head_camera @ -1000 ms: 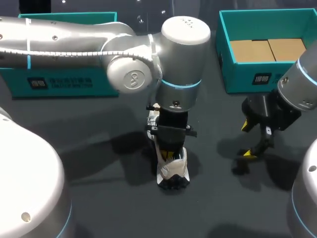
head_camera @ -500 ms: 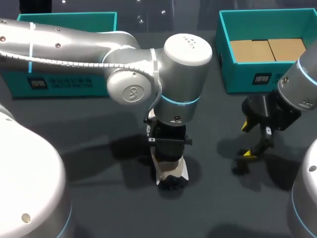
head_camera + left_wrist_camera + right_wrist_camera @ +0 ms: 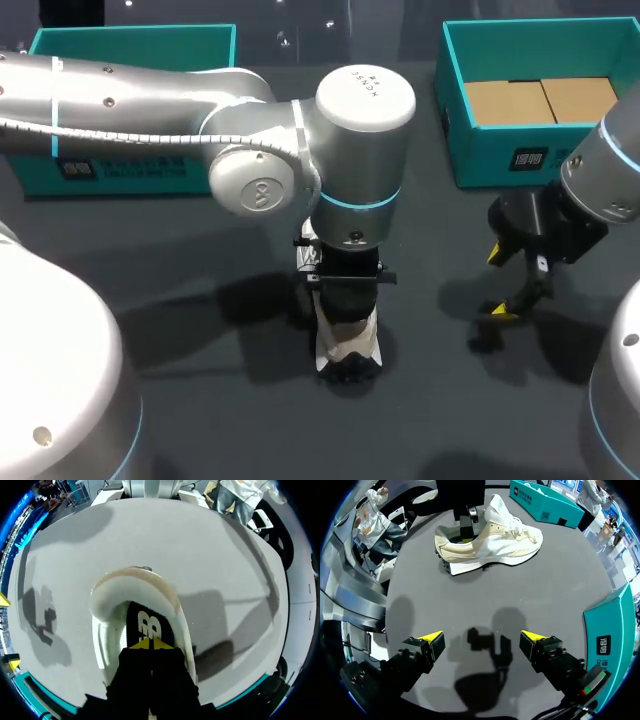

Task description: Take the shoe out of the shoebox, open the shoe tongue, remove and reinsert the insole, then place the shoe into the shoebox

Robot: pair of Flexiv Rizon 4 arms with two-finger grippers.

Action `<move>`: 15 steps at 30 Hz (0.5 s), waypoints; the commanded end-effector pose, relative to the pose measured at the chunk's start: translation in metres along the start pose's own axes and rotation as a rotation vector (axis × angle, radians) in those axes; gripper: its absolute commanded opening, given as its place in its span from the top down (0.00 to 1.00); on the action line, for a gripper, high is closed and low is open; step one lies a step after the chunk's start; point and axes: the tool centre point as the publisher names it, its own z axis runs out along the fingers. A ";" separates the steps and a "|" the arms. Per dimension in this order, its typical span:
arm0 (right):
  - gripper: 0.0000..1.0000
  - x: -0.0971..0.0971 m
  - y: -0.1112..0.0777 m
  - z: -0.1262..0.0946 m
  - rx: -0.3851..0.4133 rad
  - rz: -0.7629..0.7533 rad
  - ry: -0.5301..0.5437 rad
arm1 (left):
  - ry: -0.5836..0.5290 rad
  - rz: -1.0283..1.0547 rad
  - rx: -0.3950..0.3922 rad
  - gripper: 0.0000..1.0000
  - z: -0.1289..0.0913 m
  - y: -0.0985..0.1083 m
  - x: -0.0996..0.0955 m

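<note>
The shoe (image 3: 340,345), cream and white with a dark sole, stands on its sole in the middle of the dark surface (image 3: 180,250), outside both boxes. The left arm comes in from the side and points straight down over the shoe's heel end. In the left wrist view the left end effector (image 3: 150,642) is inside the shoe's opening, its two yellow tips together and pressed against the black insole (image 3: 150,622) near the heel. I cannot tell whether the tips have any of the insole pinched between them.

The right end effector (image 3: 481,641) hangs above bare surface well to the side of the shoe, its fingers wide apart and holding nothing. Its shadow falls on the surface just below it.

The left teal box (image 3: 40,180) sits at the far edge of the surface, partly covered by the left arm. The right teal box (image 3: 480,150) sits at the far edge on the other side, near the right end effector, with brown cardboard (image 3: 540,100) lying flat inside it.
</note>
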 end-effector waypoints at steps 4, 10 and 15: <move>0.00 0.001 0.000 0.000 0.001 0.000 -0.003 | 0.057 -0.031 -0.104 1.00 -0.025 -0.007 0.014; 0.00 0.001 0.000 0.000 0.001 0.000 -0.003 | 0.127 -0.039 -0.096 1.00 -0.015 -0.002 0.020; 0.00 0.001 0.000 0.000 0.001 0.000 -0.003 | 0.160 -0.051 -0.075 1.00 0.004 0.000 0.019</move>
